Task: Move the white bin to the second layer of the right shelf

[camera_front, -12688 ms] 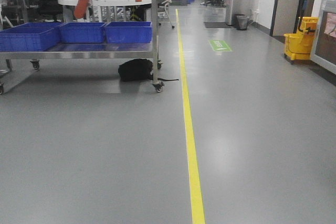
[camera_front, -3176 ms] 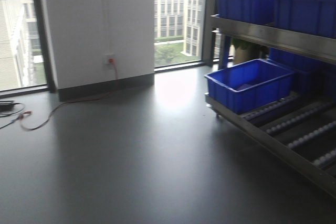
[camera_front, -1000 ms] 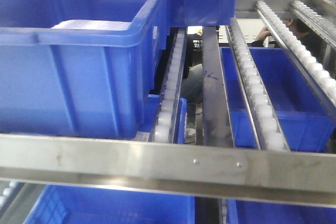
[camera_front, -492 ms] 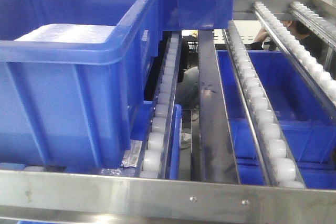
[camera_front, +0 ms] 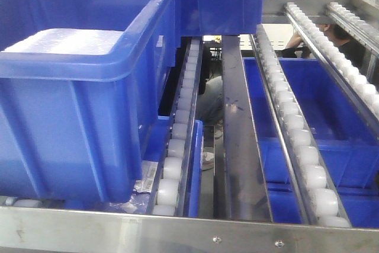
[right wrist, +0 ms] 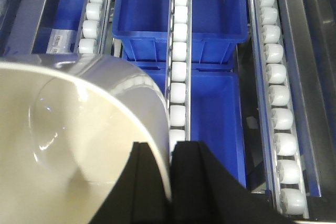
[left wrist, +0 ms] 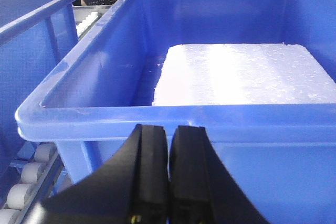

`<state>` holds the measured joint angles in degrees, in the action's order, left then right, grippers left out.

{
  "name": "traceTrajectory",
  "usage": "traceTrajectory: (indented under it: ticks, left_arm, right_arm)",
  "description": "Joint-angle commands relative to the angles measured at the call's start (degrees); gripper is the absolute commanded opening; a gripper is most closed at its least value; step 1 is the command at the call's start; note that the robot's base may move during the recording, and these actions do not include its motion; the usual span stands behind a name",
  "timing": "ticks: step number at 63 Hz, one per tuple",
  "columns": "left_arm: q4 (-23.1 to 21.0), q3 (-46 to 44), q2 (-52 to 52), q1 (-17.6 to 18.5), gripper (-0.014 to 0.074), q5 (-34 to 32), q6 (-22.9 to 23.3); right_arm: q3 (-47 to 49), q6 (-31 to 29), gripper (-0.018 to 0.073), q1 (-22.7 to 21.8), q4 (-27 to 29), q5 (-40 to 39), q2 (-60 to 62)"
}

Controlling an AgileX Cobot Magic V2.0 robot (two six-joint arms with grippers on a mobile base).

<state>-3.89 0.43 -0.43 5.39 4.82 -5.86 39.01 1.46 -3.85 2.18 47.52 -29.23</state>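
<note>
The white bin fills the lower left of the right wrist view, cream-white and smooth, held above the roller lanes. My right gripper is shut on its rim, one finger inside the wall and one outside. The right shelf second layer lies beneath it as lanes of white rollers in grey rails; it also shows in the front view behind a riveted steel front rail. My left gripper is shut and empty, just in front of a blue crate's rim. The bin is out of the front view.
A big blue crate holding a white foam sheet sits on the left lanes. More blue crates lie on the level below. A person is behind the rack at the far right.
The front view has moved closer and slightly higher over the rack; the steel front rail has dropped toward the bottom edge and the blue crate looms larger.
</note>
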Motion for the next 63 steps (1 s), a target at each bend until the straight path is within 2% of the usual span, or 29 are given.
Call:
traceTrajectory:
  ticks: [1,43,63]
  left_arm:
    - [-0.35,2.11,-0.75,0.48,0.0085,-4.82,0.15]
    - [-0.35,2.11,-0.75,0.48,0.0085,-4.82,0.15]
    - [-0.35,2.11,-0.75,0.48,0.0085,-4.82,0.15]
  right_arm:
    - [1.82,-0.07,0.0048,-0.3,0.11,-5.08,-0.17]
    - [1.82,-0.07,0.0048,-0.3,-0.23,-4.49,-0.59]
    - [2.04,-2.03,0.0048,-0.3,-1.8,-9.1,-13.9]
